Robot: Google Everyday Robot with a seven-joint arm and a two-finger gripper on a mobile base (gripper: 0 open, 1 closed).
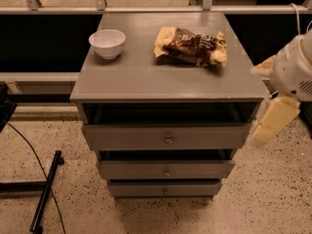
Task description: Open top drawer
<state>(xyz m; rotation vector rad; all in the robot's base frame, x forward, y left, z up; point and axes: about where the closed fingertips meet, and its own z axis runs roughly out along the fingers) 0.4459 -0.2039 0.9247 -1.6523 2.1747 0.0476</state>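
Observation:
The grey cabinet stands in the middle of the camera view with three drawers stacked in its front. The top drawer is the widest, with a flat grey front and a small round brass knob at its centre. A dark gap shows between its front and the cabinet top. My gripper hangs at the right edge, beside the cabinet's right front corner, higher than the cabinet top. It is apart from the knob and holds nothing that I can see.
A white bowl and a crumpled brown snack bag lie on the cabinet top. Two narrower drawers sit below the top one. A black stand and cable lie on the speckled floor at left. A railing runs behind.

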